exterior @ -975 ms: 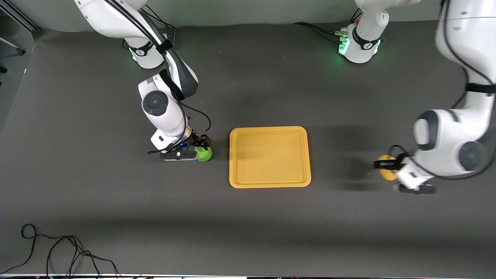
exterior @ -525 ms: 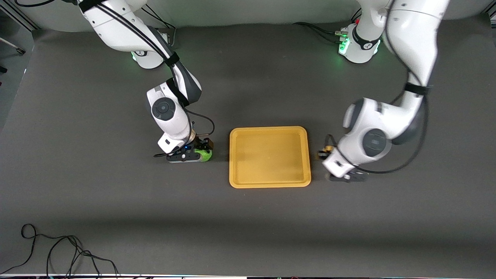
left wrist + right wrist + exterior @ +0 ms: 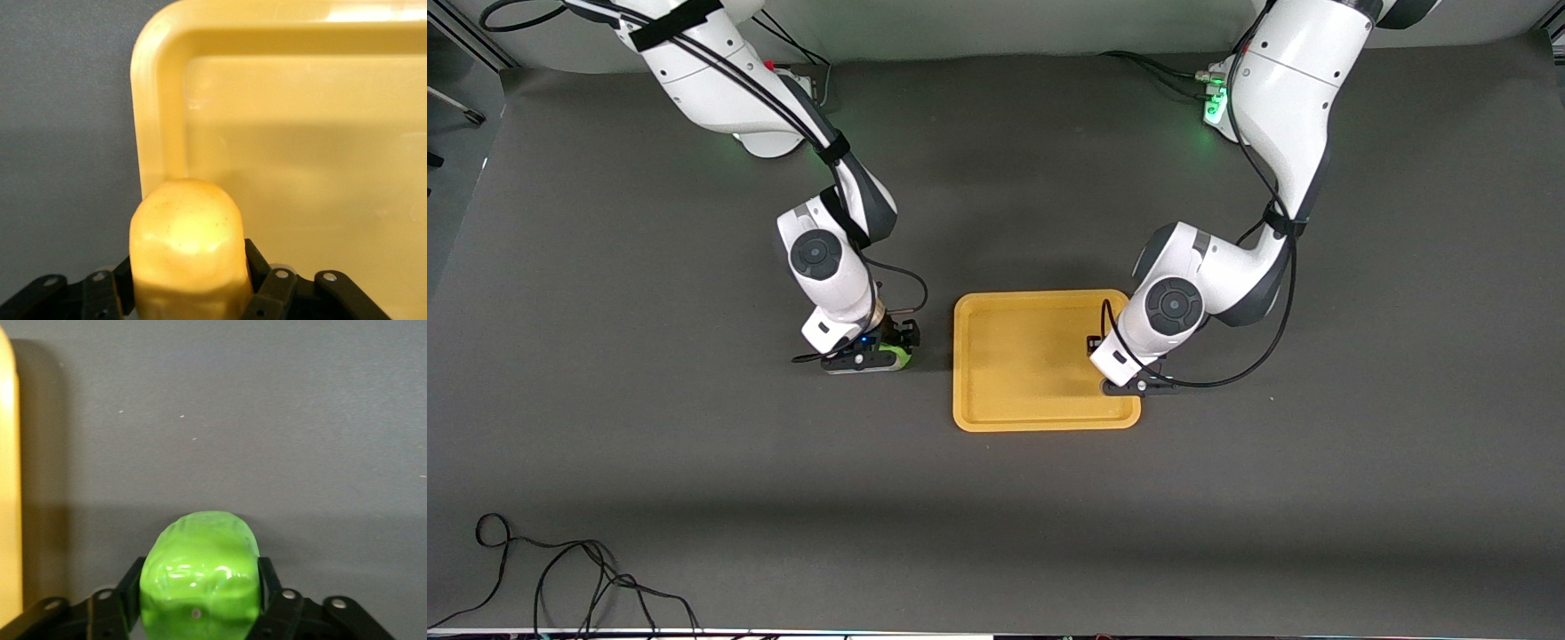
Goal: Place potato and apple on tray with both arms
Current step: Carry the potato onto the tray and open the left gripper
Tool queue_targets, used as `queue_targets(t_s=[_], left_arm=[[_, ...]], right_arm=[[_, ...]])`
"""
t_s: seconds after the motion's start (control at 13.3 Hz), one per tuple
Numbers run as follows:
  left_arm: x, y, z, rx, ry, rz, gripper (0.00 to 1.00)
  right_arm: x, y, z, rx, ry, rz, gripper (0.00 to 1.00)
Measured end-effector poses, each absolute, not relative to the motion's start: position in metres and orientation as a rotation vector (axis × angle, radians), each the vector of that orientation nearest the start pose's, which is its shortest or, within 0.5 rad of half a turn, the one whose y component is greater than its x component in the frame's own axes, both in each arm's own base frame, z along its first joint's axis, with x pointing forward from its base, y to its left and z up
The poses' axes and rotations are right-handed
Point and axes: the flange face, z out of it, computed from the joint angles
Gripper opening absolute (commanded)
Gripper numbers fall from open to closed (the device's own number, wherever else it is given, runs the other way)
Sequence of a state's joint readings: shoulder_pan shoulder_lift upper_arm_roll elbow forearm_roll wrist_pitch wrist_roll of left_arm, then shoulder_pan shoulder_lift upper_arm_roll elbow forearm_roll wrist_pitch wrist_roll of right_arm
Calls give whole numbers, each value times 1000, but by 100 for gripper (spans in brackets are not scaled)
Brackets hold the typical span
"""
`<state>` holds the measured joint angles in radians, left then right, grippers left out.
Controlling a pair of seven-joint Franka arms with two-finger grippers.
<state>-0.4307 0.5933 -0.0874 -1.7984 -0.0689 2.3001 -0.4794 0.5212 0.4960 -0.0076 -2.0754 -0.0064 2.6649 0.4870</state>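
Swinging in from its end of the table, the left arm has carried the potato (image 3: 189, 248) over the tray's (image 3: 1040, 418) edge, while the right gripper (image 3: 887, 354), just closing on the apple (image 3: 200, 579), has barely shifted beside the tray. Left gripper (image 3: 1113, 366), pinching the potato, should lower inside the rim before letting go, lest it roll.

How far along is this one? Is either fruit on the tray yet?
Neither fruit is on the tray yet. In hand: the left gripper is shut on the potato over the tray's edge toward the left arm's end, not released. The right gripper is just closing on the apple on the table, beside the tray. Left to do: release the potato, carry the apple over the tray, release it.
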Motion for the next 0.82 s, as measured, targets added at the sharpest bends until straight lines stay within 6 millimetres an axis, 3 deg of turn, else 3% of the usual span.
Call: queue_targets(t_s=[0.15,0.3,0.45,0.6,0.82], left_arm=[[562,-317,211,-3178,-41,200,21],[563,-318,212,-3179,-43,198,24],[561,-320,212,-3179,-56,200,44],[561,-321,212,-3179,-68,200,74],[560,-321,212,-3178,-71,201,96]], right_arm=[[524,297,204,-3093,-54,-149,36],[534,297,233,-3104,-43,-133,36],[548,298,289,-3123,-27,-98,36],[558,297,362,-3138,-10,-66,36],[564,298,466,-3149,0,-36,36]])
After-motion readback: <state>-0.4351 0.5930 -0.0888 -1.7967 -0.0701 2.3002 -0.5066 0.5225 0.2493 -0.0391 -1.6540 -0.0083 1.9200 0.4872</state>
